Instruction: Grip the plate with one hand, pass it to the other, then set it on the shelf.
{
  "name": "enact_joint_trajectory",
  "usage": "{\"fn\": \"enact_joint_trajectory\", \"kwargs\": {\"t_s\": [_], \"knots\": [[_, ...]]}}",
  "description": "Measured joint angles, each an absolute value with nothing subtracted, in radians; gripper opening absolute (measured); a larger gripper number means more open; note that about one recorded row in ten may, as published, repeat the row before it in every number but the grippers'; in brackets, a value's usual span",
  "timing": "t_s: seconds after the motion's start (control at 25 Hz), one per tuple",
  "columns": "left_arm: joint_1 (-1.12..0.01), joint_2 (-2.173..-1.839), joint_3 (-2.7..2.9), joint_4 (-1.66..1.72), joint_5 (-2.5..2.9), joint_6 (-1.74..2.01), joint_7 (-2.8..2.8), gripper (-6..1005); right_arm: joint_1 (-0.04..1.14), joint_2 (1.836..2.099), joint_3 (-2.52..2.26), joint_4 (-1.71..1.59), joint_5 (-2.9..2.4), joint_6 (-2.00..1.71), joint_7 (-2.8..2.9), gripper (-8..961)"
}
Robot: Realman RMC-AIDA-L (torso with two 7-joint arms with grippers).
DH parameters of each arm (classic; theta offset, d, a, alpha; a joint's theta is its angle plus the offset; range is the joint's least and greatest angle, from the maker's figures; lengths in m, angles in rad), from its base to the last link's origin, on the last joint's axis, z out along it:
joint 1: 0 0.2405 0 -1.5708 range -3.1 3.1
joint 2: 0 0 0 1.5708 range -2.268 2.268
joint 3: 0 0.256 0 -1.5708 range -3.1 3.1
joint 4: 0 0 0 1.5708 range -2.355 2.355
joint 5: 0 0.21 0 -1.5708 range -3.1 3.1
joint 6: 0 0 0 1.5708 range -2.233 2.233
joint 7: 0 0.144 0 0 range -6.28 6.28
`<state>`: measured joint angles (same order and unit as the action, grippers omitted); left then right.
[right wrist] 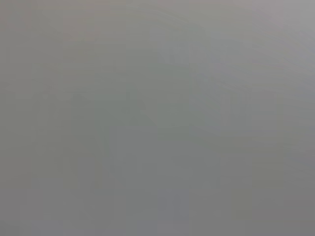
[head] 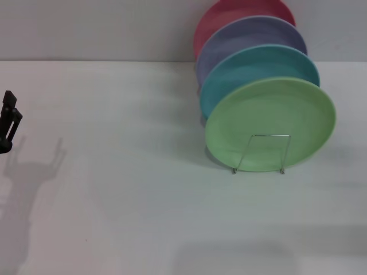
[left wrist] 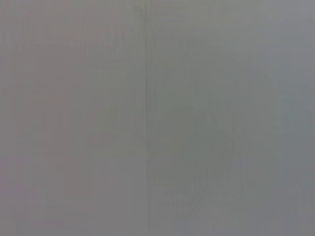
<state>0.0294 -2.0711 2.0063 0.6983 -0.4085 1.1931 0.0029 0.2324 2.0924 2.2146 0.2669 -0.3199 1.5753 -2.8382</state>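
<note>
Head view: the light-green plate stands nearly upright on the white table, leaning back in the wire shelf. Only the shelf's front loop shows, crossing the plate's lower face; the rest of the rack is hidden behind the plates. Behind the green plate, in a row going back, stand a turquoise plate, a lilac plate and a pink-red plate, each largely covered by the one in front; the pink-red one is cut off by the top edge.

At the far left edge a black piece of the left gripper shows, well apart from the plates, casting a shadow on the table. Most of it is cut off by the frame, so I cannot tell whether its fingers are open or closed, or whether it holds anything. The right gripper does not appear.

Left wrist view: a uniform grey surface with a faint vertical line; nothing identifiable.

Right wrist view: plain grey, nothing distinguishable.
</note>
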Motion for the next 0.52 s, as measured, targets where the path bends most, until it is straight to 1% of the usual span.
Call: {"fn": "enact_joint_trajectory", "kwargs": {"t_s": [0.32,0.52], "knots": [[-0.018,-2.075,2.008,0.563,-0.409,1.300,0.002,813,0.220,2.092,2.213,0.210,-0.257,1.571,-2.756,722],[-0.074,-2.076,2.012,0.451,-0.410,1.379,0.002,813,0.217,2.092,2.206,0.193,-0.255,1.571,-2.753,722]]}}
